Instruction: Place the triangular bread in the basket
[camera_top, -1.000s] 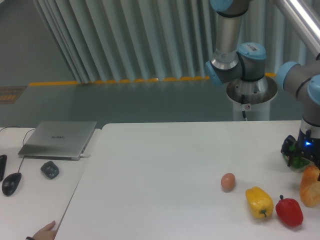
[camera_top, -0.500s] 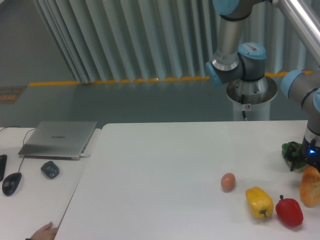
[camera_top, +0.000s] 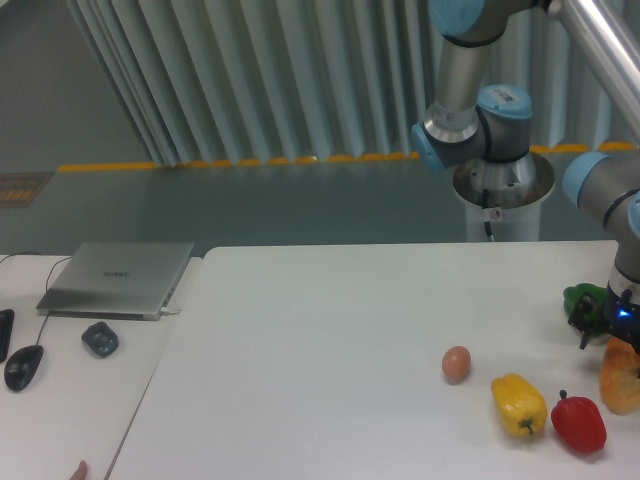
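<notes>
The triangular bread (camera_top: 621, 377) is golden-orange with paler patches and lies at the table's right edge, partly cut off by the frame. My gripper (camera_top: 612, 322) is dark with a blue light and hangs right above the bread's top. Its fingers are open, but against the bread and the frame edge I cannot tell whether they touch the bread. No basket is in view.
A red bell pepper (camera_top: 578, 422), a yellow bell pepper (camera_top: 518, 403) and a small brown egg (camera_top: 456, 363) lie left of the bread. A green object (camera_top: 582, 298) sits behind the gripper. A laptop (camera_top: 118, 278) and mouse (camera_top: 22, 366) are on the left desk.
The gripper has moved a little down, closer onto the bread, uncovering more of the green object. A hand at the bottom left has almost left the frame.
</notes>
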